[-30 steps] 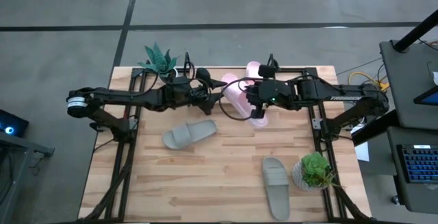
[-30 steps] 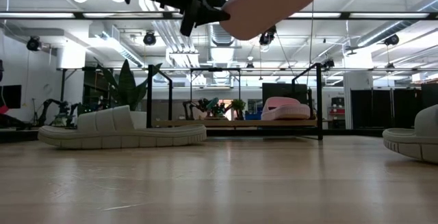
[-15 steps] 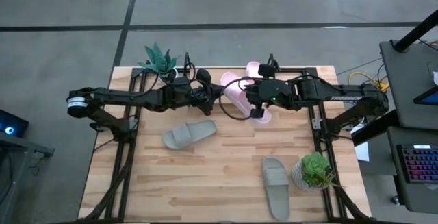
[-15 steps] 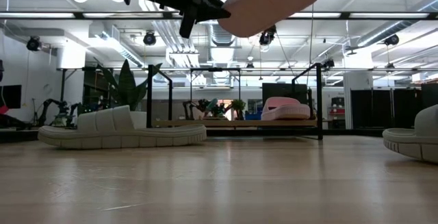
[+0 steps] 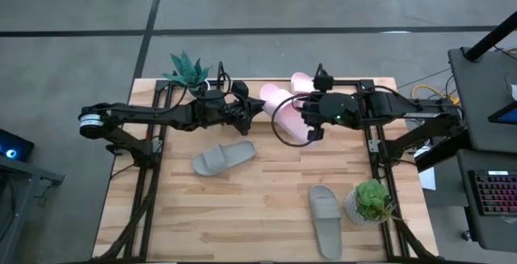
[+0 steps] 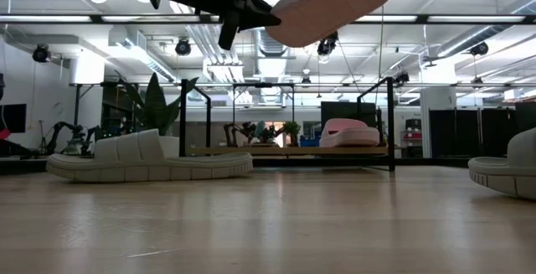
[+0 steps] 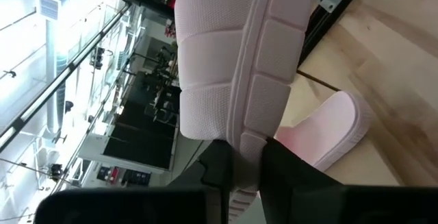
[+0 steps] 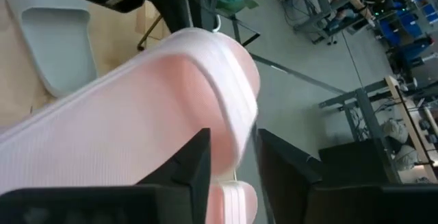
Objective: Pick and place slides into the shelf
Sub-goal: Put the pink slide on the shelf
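1. The left gripper (image 5: pixel 257 107), its arm stretched inward from the table's left, is clamped tight.
2. The right gripper (image 5: pixel 307 127), reaching from the right, stands slightly parted.

Two pale pink slides: one lifted (image 5: pixel 279 109), ribbed sole edge and fine-textured strap; the other (image 5: pixel 300 81) on the shelf (image 6: pixel 289 150) of black uprights and light wood board. Two grey-green slides (image 5: pixel 223 158) (image 5: pixel 326 219). Light wood plank counter (image 5: pixel 266 199). Black arms. Green plants (image 5: pixel 187 71) (image 5: pixel 371 200).
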### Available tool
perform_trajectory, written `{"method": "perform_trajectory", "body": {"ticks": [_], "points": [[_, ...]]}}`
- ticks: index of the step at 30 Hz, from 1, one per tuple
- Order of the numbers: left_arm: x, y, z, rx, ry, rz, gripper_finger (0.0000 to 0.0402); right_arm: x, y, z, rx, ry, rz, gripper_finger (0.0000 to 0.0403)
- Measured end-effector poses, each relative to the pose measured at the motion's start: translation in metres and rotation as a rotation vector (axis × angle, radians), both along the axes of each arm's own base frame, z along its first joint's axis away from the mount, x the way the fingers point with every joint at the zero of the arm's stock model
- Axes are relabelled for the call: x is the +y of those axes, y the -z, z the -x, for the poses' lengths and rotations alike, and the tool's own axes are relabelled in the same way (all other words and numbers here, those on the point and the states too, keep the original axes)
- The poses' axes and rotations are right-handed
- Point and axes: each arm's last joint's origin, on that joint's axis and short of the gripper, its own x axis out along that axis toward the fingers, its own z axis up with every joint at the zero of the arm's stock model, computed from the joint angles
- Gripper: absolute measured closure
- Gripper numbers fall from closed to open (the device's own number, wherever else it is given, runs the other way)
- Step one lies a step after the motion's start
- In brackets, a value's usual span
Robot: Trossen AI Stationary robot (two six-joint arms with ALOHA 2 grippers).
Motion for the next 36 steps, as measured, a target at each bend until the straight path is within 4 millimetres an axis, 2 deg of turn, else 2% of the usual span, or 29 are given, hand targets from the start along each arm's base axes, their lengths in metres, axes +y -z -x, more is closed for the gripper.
{"method": "perform_trajectory", "body": {"ticks": [6,8,12,16,20,25,30,36], "points": [[0.003,0.003,0.001,0.018,0.07,-0.032,0.0376,0.007,-0.019,0.017,-0.077,-0.025,-0.035,0.0262],[0.004,0.002,0.002,0.01,0.148,-0.026,0.0376,0.014,-0.026,0.025,-0.097,-0.114,-0.077,0.0256],[0.008,0.0,0.003,-0.014,0.244,-0.022,0.0376,0.034,-0.038,0.042,-0.125,-0.401,-0.201,0.0253],[0.016,-0.002,0.005,-0.044,0.235,-0.013,0.0376,0.056,-0.04,0.054,-0.129,-0.502,-0.188,0.0256],[0.024,-0.006,0.007,-0.079,0.211,0.009,0.0376,0.079,-0.032,0.054,-0.101,-0.416,0.004,0.0254],[0.027,-0.009,0.008,-0.106,0.201,0.023,0.0376,0.103,-0.017,0.044,-0.042,-0.277,0.245,0.0229],[0.029,-0.008,0.008,-0.102,0.179,0.024,0.0377,0.116,-0.005,0.034,0.001,-0.277,0.265,0.0182],[0.032,-0.008,0.009,-0.102,0.126,0.022,0.0377,0.118,0.006,0.03,0.055,-0.254,0.255,0.0129]]}}
